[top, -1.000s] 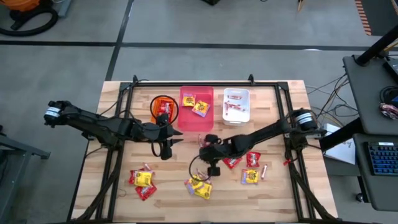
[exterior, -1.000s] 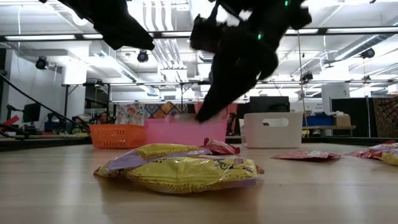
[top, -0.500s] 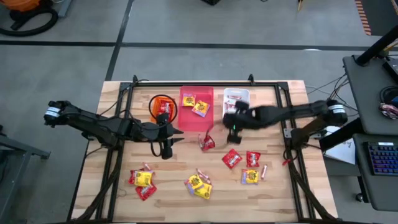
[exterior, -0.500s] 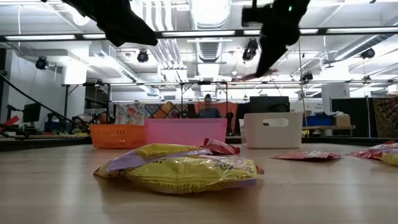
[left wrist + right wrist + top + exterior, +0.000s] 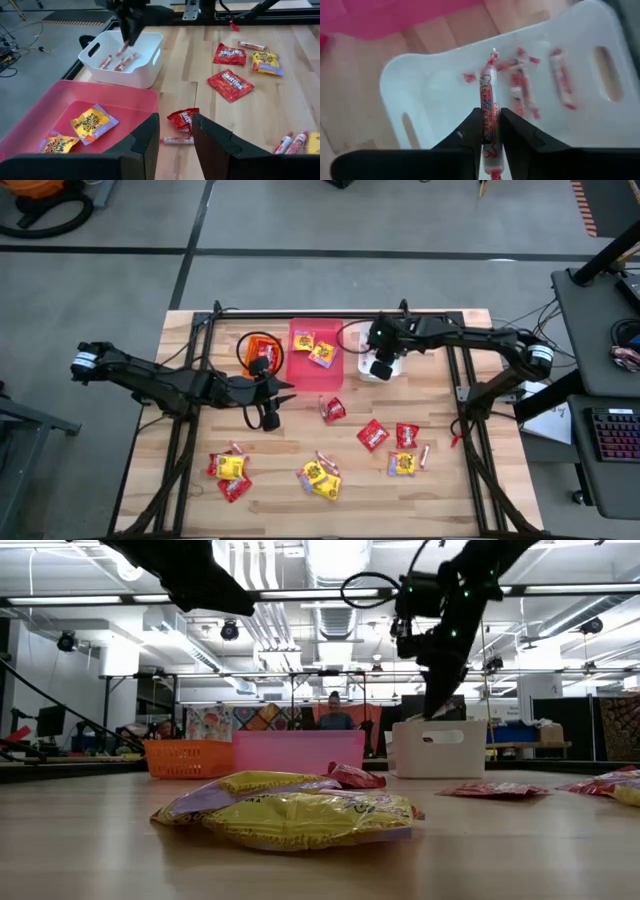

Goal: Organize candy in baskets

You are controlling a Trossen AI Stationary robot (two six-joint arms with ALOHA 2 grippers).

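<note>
My right gripper [image 5: 380, 366] hangs over the white basket [image 5: 364, 345], shut on a thin red-and-white candy stick [image 5: 489, 112]. Several such sticks [image 5: 522, 92] lie on that basket's floor. My left gripper [image 5: 175, 142] hovers open and empty above the table, near the pink basket [image 5: 120, 107], which holds yellow packets [image 5: 92, 122]. An orange basket [image 5: 250, 345] stands to the left of the pink one. Red packets [image 5: 373, 434] and yellow packets [image 5: 320, 478] lie loose on the table. My right gripper pinches the candy stick between its two fingers, at the stick's lower half [image 5: 490, 132]. The fingers slant down from above and lie along the stick. The stick's far end [image 5: 491, 62] juts out past the fingertips, clear above the white basket's floor.
More loose candy lies at the near left [image 5: 230, 468] and near right [image 5: 403, 464]. A red packet [image 5: 184, 120] and a stick [image 5: 176, 141] lie just beyond my left gripper. A black frame [image 5: 330, 314] runs along the far edge behind the baskets.
My right gripper has risen from the candy near the table's middle and swung toward the far edge and a little right, tipping as it went. It now hangs over the white basket with the stick.
</note>
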